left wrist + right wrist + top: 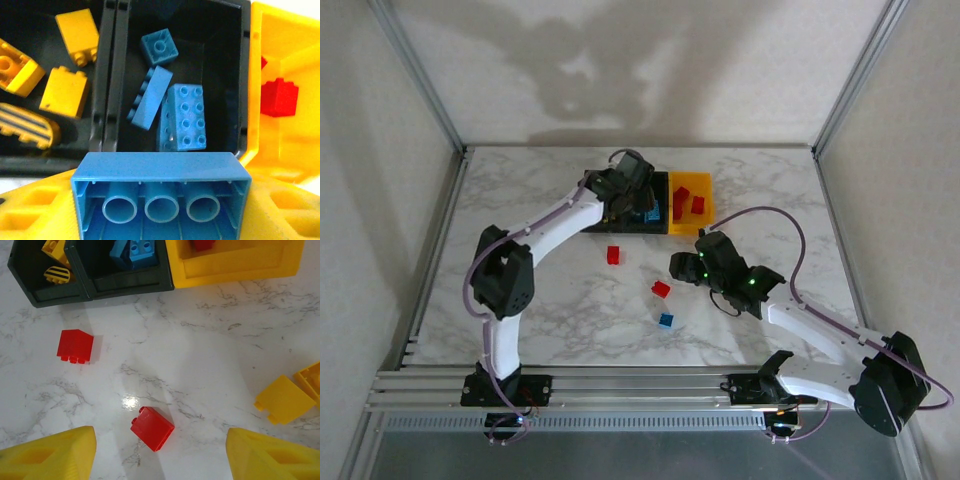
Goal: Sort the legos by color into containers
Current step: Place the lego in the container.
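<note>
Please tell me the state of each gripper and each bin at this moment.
left gripper, shut on a blue brick
right gripper, open, facing a loose red brick
left black bin, holds yellow bricks
middle black bin, holds blue bricks
yellow bin, holds red bricks

Three bins [688, 178] in a row at back, loose bricks [613, 255] on table [770, 180] before them

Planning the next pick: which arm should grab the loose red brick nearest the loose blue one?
Right. The right gripper hovers near that red brick, jaws open and empty. The left gripper is shut on a blue brick over the middle black bin.
</note>
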Controlling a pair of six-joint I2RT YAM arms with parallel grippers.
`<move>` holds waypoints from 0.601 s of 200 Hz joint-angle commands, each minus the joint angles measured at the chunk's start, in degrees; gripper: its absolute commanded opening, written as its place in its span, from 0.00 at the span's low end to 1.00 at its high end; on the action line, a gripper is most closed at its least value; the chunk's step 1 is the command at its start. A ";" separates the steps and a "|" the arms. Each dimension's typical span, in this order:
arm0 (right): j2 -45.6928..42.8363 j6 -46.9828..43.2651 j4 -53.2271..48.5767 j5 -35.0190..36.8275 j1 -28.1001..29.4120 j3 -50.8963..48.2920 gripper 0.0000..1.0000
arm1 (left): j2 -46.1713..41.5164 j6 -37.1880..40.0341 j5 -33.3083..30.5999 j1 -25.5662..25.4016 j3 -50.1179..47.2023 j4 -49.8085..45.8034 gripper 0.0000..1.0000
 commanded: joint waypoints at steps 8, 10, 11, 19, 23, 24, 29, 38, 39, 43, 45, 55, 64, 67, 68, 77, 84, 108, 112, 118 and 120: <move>-0.91 1.40 -1.49 2.23 0.13 -0.47 0.69 | 7.58 3.07 1.11 0.15 11.43 -4.59 0.53; -0.84 1.45 -1.50 2.26 0.12 -0.43 0.69 | 8.14 3.16 1.04 0.17 12.18 -4.78 0.54; -0.83 1.42 -1.52 2.25 0.14 -0.45 0.69 | 8.46 3.19 1.03 0.18 12.58 -4.92 0.54; -0.74 1.49 -1.68 2.32 0.14 -0.44 0.69 | 10.69 3.39 1.11 0.22 15.74 -5.84 0.54; -0.73 1.57 -1.81 2.33 0.11 -0.40 0.69 | 11.52 3.48 1.15 0.26 17.30 -6.38 0.54; -0.73 1.57 -1.81 2.33 0.08 -0.39 0.69 | 11.86 3.52 1.13 0.27 17.69 -6.55 0.54; -0.74 1.71 -1.89 2.42 0.14 -0.41 0.69 | 13.25 3.64 1.12 0.27 19.57 -7.18 0.54; -0.94 1.86 -2.03 2.42 0.15 -0.42 0.69 | 15.29 3.83 0.95 0.33 22.61 -8.11 0.54; -0.92 1.89 -2.09 2.42 0.15 -0.40 0.69 | 15.50 3.83 0.94 0.34 22.89 -8.16 0.54; -0.96 2.02 -2.12 2.52 0.15 -0.52 0.69 | 16.37 3.95 0.93 0.46 24.05 -8.46 0.54; -1.01 2.08 -2.15 2.51 0.08 -0.55 0.69 | 16.76 3.91 0.93 0.53 24.52 -8.67 0.54; -1.33 2.19 -2.41 2.65 0.08 -0.47 0.69 | 18.44 3.67 1.25 0.96 26.89 -9.46 0.54; -1.60 2.39 -2.74 2.85 0.15 -0.42 0.69 | 19.58 3.37 1.65 1.30 28.17 -9.53 0.54; -1.73 2.38 -2.83 2.97 0.11 -0.40 0.69 | 19.84 3.38 1.78 1.38 28.38 -9.49 0.54; -1.76 2.38 -2.80 3.00 0.13 -0.43 0.69 | 19.89 3.34 1.84 1.40 28.42 -9.42 0.54; -2.04 2.53 -3.02 3.20 0.07 -0.53 0.69 | 20.28 3.32 2.15 1.52 28.41 -9.09 0.55; -2.31 2.60 -3.12 3.38 0.12 -0.53 0.69 | 20.58 3.28 2.23 1.67 28.37 -8.92 0.55; -2.56 2.59 -3.42 3.78 0.15 -0.40 0.69 | 21.31 3.30 3.08 1.84 28.38 -8.72 0.57; -2.41 2.61 -3.47 3.82 0.07 -0.39 0.69 | 21.45 3.29 3.21 1.85 28.37 -8.66 0.57; -2.41 2.50 -3.40 3.80 0.12 -0.33 0.69 | 21.63 3.38 3.51 1.81 28.39 -8.69 0.57; -2.34 2.51 -3.37 3.82 0.14 -0.26 0.69 | 21.61 3.35 3.60 1.77 28.35 -8.73 0.57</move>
